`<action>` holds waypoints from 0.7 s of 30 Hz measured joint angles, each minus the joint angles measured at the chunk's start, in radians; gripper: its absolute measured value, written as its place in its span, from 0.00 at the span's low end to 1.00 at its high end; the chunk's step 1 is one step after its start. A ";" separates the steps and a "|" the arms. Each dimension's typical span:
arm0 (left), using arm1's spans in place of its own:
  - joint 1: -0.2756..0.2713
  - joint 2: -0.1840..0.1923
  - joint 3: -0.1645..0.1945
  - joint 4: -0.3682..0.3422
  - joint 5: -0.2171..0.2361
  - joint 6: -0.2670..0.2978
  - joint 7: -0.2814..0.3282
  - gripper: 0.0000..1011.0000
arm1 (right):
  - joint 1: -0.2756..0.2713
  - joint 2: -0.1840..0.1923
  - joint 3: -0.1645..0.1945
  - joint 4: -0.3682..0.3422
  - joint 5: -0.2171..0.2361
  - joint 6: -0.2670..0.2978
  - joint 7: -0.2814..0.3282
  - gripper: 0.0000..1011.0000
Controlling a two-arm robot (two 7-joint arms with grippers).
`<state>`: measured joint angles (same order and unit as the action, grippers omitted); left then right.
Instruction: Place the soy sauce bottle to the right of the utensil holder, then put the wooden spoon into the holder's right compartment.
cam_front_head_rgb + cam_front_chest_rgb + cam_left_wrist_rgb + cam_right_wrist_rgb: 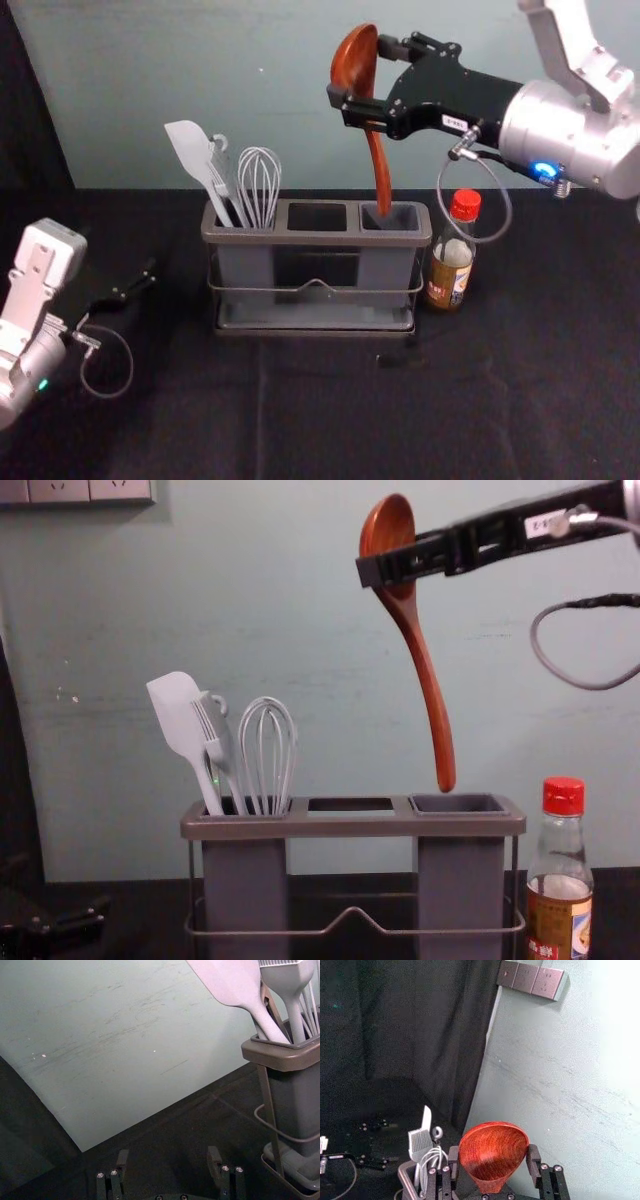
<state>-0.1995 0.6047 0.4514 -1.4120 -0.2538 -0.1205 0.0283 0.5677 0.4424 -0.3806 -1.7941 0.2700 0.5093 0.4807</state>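
Your right gripper (pixel 358 70) pinches the wooden spoon (pixel 354 62) by its bowl, handle down above the holder's right compartment (pixel 402 219)! Soy sauce bottle (pixel 451 267) stands just right; your left gripper (pixel 138 286) idles far left, spread wide, empty.

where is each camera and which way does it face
Head view: on the head, facing forward and down; left arm and right arm show.
Left wrist view: on that wrist, facing the wall; left gripper shows, jaws open.
Right wrist view: on that wrist, facing wall and curtain; right gripper shows, jaws on the spoon.
Chest view: on the chest, lower, facing forward; both grippers show.
Head and chest share spoon, holder and bottle.
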 joint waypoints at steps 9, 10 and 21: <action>0.000 0.000 0.000 0.000 0.000 0.000 0.000 1.00 | 0.034 -0.002 -0.039 0.081 0.001 -0.024 -0.006 0.82; 0.000 0.000 0.000 0.000 0.000 0.000 0.000 1.00 | 0.035 -0.001 -0.041 0.085 0.002 -0.025 -0.007 0.82; 0.000 0.000 0.000 0.000 0.000 0.000 0.000 1.00 | -0.004 0.027 -0.051 0.091 0.031 -0.033 -0.029 0.82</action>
<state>-0.1996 0.6047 0.4514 -1.4120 -0.2539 -0.1206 0.0283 0.5642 0.4698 -0.4314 -1.7032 0.3014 0.4766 0.4518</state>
